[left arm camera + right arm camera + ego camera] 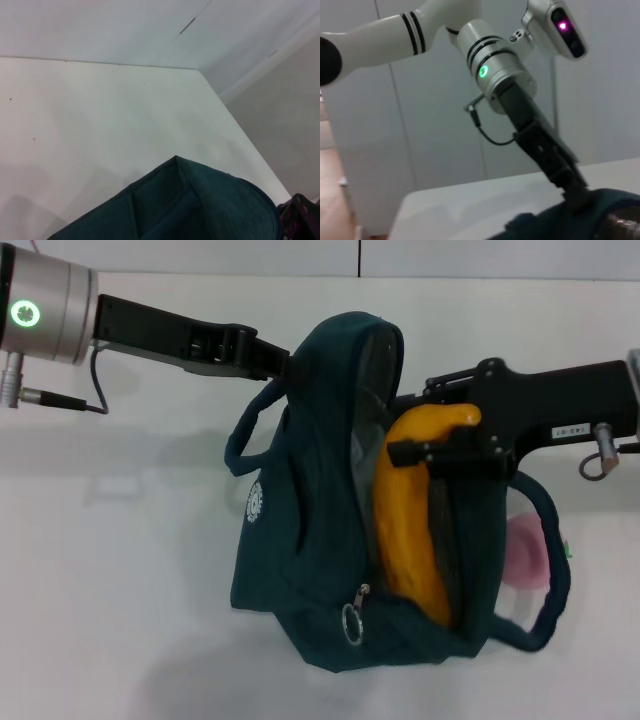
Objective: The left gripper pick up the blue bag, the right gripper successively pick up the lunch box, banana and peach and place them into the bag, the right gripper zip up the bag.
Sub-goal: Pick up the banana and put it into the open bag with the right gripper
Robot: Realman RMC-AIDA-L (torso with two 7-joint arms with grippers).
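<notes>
Our left gripper pinches the rim of the dark teal fabric bag, keeping its mouth open. Our right gripper clamps the long yellow-orange banana, which hangs from its part-open jaws inside the bag; the round pink peach waits outside.

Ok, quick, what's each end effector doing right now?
Left end effector: shut on the blue bag, holding its top edge up.
Right end effector: part open, gripping the banana, which sits partly inside the bag's opening.
</notes>
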